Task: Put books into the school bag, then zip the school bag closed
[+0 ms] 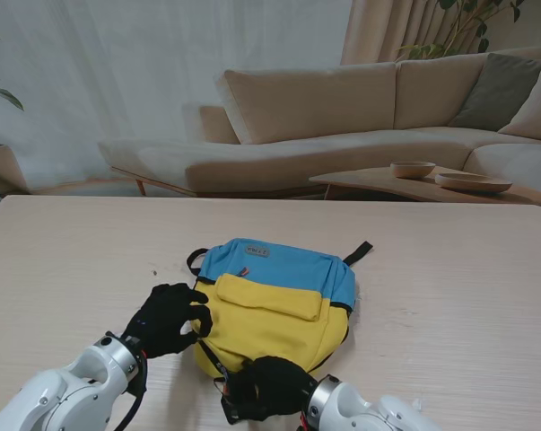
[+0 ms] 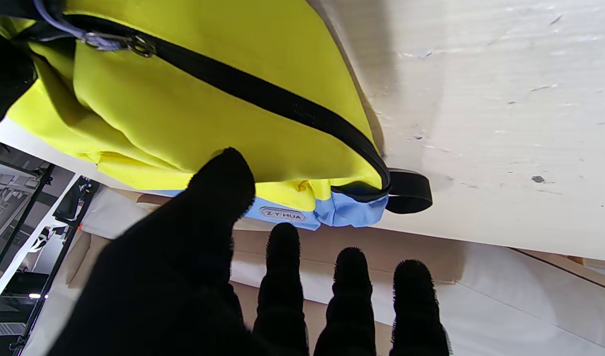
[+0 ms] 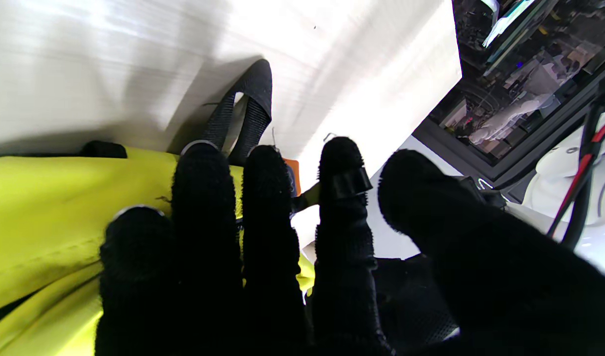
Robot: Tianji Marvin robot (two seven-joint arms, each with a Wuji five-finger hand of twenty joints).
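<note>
The school bag (image 1: 274, 305), blue at its far end and yellow toward me, lies flat in the middle of the table. My left hand (image 1: 170, 319) in a black glove sits at the bag's left edge, fingers spread, thumb (image 2: 223, 183) by the yellow cloth. In the left wrist view the black zipper (image 2: 282, 106) runs shut from its metal pull (image 2: 117, 42) to the blue corner. My right hand (image 1: 266, 388) is at the bag's near end, its fingers (image 3: 203, 198) nearly closed around a black strap. No book shows.
A black strap loop (image 1: 357, 252) sticks out at the bag's far right corner, another (image 1: 196, 259) at the far left. The pale wooden table (image 1: 458, 287) stretches wide on both sides. Beyond it stand a sofa (image 1: 342, 117) and a low table with bowls (image 1: 431, 175).
</note>
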